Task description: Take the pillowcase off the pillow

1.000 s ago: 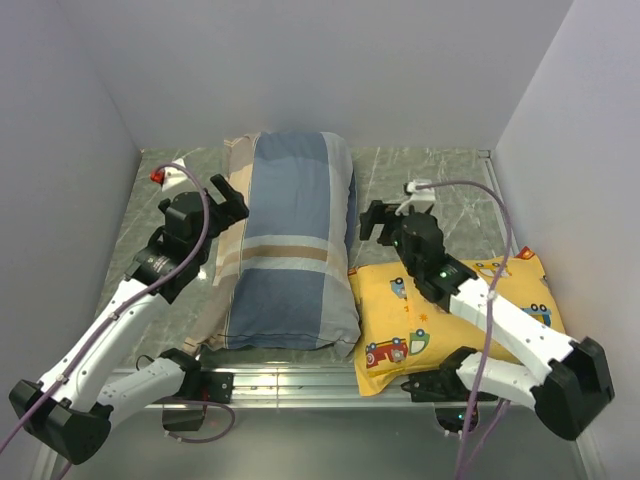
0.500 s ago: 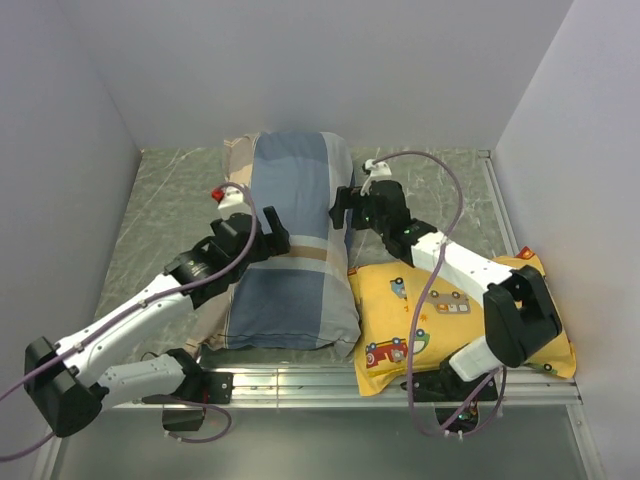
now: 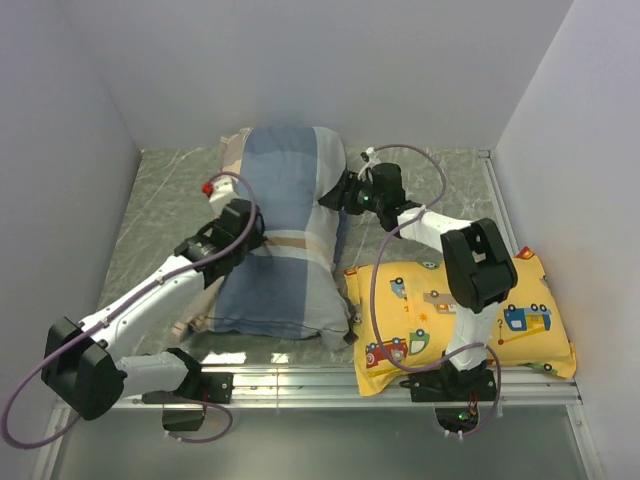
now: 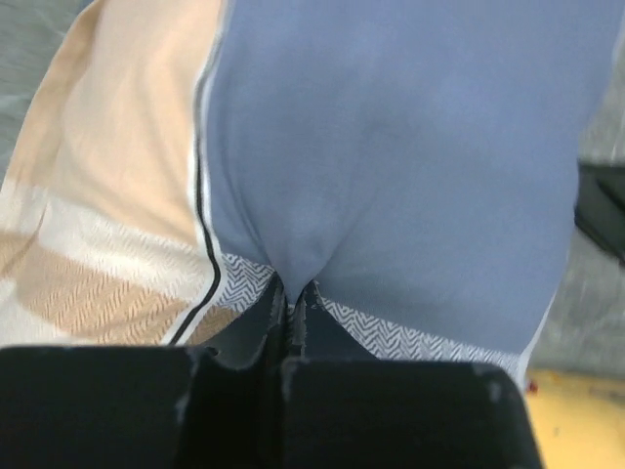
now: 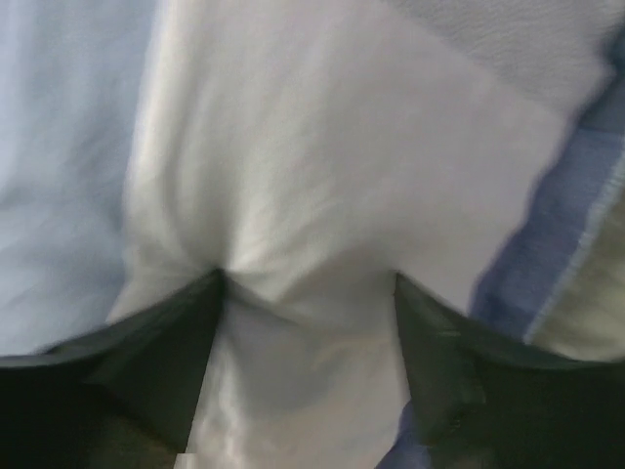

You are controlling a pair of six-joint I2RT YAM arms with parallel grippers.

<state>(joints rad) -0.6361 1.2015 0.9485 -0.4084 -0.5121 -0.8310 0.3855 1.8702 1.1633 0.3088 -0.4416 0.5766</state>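
Observation:
The pillowcase [image 3: 290,190], blue-grey with light panels and tan stripes, covers a plump cushion in the middle of the table. My left gripper [image 3: 260,232] rests on its left side. In the left wrist view that gripper [image 4: 291,290] is shut on a pinched fold of the pillowcase [image 4: 391,147]. My right gripper [image 3: 336,196] presses into the cushion's right edge. In the right wrist view white cloth of the pillow [image 5: 322,147] bunches and puckers between its fingers, and my right gripper [image 5: 306,277] is still closing on it. Blue case cloth [image 5: 547,234] lies beside the white.
A yellow pillow [image 3: 470,300] printed with cartoon vehicles lies at the front right, touching the striped one. A metal rail [image 3: 300,380] runs along the near edge. Grey walls enclose the marbled table [image 3: 160,200] on three sides.
Both arms have moved inward onto the striped pillow and from wide open the left gripper has closed and the right has partly closed. The pillow has bunched up and its near end has shifted left.

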